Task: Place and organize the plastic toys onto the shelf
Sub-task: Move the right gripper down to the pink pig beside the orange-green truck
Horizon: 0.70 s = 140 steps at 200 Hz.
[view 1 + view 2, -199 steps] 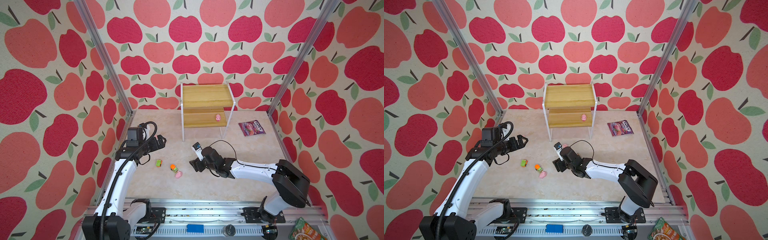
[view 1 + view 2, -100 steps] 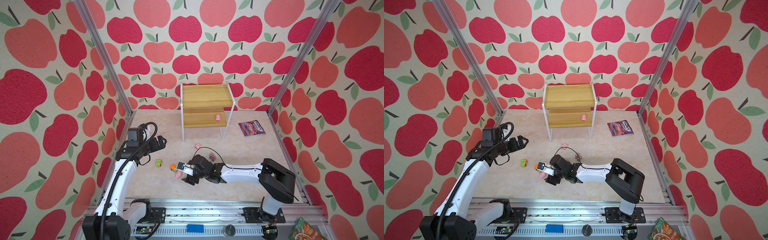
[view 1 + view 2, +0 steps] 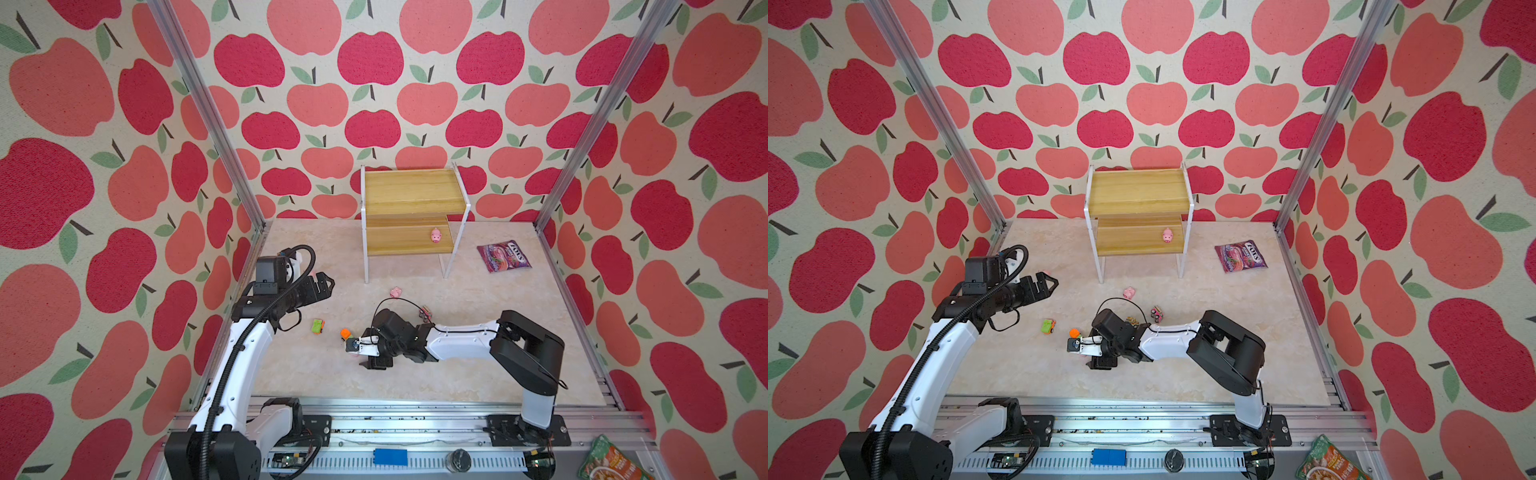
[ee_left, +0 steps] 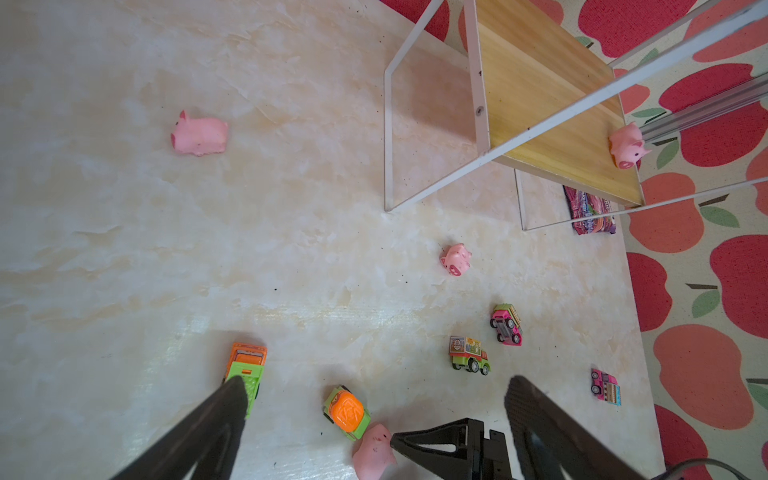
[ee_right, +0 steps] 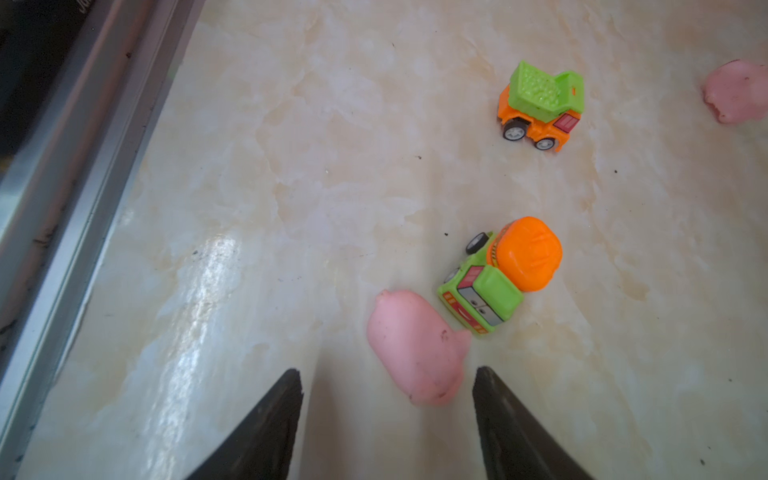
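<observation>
A pink pig (image 3: 1168, 235) stands on the lower board of the shelf (image 3: 1138, 193), near its right end. A second pig (image 3: 1129, 293) lies in front of the shelf, and a purple candy bag (image 3: 1241, 257) lies to the right of it.

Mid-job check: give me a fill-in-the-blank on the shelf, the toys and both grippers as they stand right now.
1. The only toy on the shelf is a pink ____.
2. It stands on the ____ board.
3. The pig at the open right gripper lies beside a green truck with an ____ drum.
4. The left gripper is open and holds ____.

Missing words: pig; lower; orange; nothing.
</observation>
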Each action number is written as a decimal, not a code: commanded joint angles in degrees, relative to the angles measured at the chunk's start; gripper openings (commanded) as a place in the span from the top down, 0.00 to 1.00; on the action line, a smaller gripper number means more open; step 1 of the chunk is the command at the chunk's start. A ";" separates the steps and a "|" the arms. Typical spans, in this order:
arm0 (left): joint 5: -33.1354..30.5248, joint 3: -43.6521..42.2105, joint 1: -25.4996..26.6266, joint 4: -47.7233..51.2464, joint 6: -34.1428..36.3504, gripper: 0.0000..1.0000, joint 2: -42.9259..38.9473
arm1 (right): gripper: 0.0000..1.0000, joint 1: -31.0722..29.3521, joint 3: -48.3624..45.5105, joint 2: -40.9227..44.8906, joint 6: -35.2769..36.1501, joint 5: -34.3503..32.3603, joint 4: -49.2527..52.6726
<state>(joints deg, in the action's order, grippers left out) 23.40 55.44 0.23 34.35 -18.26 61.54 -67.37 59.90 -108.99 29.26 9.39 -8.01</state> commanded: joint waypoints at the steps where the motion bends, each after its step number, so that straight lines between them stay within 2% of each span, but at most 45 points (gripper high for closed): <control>1: 0.78 -0.44 -0.05 -0.24 1.30 0.01 -0.63 | 0.32 0.49 2.34 -1.91 1.99 0.82 0.53; 106: 0.38 -0.42 0.65 -0.03 1.56 0.01 -0.45 | 0.33 1.96 4.47 -4.87 1.96 2.15 1.10; 140: 0.43 -0.47 0.74 -0.07 1.69 0.01 -0.40 | 0.38 1.40 5.11 -5.87 2.78 2.55 1.95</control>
<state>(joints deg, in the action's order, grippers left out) 23.38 55.44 0.64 34.26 -18.02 61.54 -65.49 63.55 -113.30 30.68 10.55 -7.92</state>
